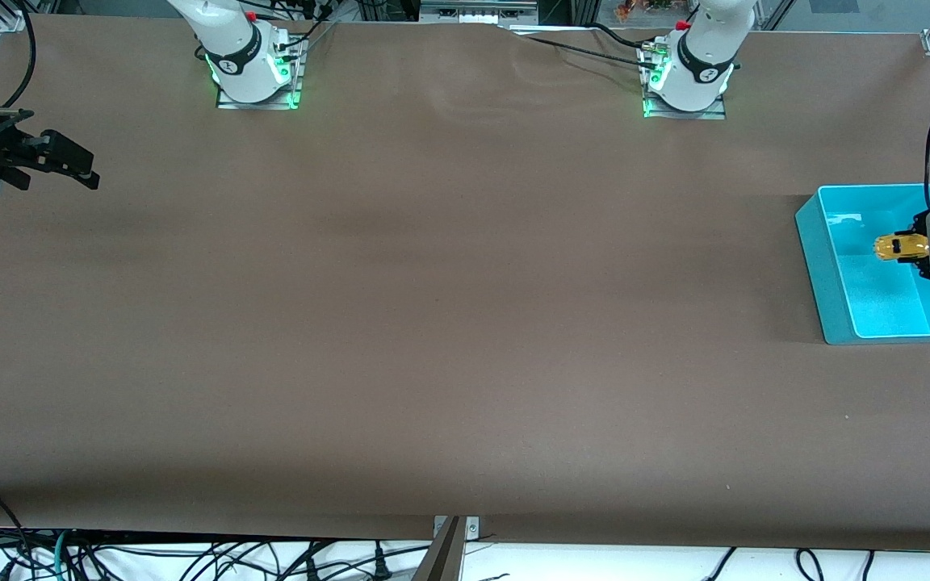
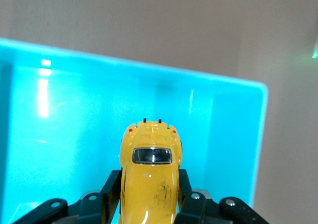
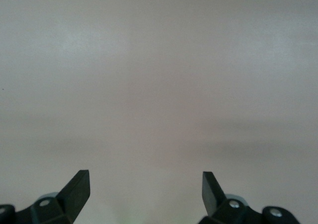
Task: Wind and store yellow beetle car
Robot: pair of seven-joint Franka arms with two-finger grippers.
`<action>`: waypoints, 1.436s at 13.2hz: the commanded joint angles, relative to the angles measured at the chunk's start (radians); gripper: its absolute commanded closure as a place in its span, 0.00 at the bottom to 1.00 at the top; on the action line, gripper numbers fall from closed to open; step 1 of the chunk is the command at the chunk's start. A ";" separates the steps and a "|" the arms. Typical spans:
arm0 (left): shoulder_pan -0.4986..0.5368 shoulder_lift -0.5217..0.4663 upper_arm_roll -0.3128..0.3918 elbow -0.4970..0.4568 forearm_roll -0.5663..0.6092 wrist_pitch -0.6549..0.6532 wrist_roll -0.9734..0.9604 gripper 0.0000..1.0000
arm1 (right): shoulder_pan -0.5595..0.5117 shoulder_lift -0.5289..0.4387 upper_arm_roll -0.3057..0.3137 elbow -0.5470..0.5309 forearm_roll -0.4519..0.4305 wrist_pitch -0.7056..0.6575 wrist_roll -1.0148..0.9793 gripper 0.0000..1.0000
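The yellow beetle car (image 1: 897, 247) is held in my left gripper (image 1: 921, 250) over the inside of the turquoise bin (image 1: 832, 274) at the left arm's end of the table. In the left wrist view the car (image 2: 150, 179) sits clamped between the two black fingers (image 2: 112, 189), its rounded body and dark window facing the camera. My right gripper (image 1: 69, 165) hangs open and empty over the bare table at the right arm's end; its wrist view shows its spread fingertips (image 3: 79, 186) and only brown table.
The table is covered in brown paper (image 1: 449, 323). The bin stands close to the table's edge at the left arm's end. Cables hang below the table's near edge (image 1: 190, 557).
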 commanded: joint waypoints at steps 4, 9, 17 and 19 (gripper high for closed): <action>0.049 0.162 -0.013 0.039 0.027 0.159 0.056 0.77 | 0.000 0.007 -0.002 0.021 0.005 -0.019 0.001 0.00; 0.052 0.150 -0.019 0.041 0.025 0.145 0.072 0.00 | -0.001 0.007 -0.002 0.021 0.005 -0.019 0.001 0.00; 0.018 -0.011 -0.214 0.247 0.024 -0.289 -0.241 0.00 | -0.001 0.006 -0.002 0.018 0.005 -0.021 0.005 0.00; -0.008 -0.013 -0.265 0.300 0.013 -0.377 -0.463 0.00 | 0.000 0.004 -0.002 0.018 0.005 -0.025 0.013 0.00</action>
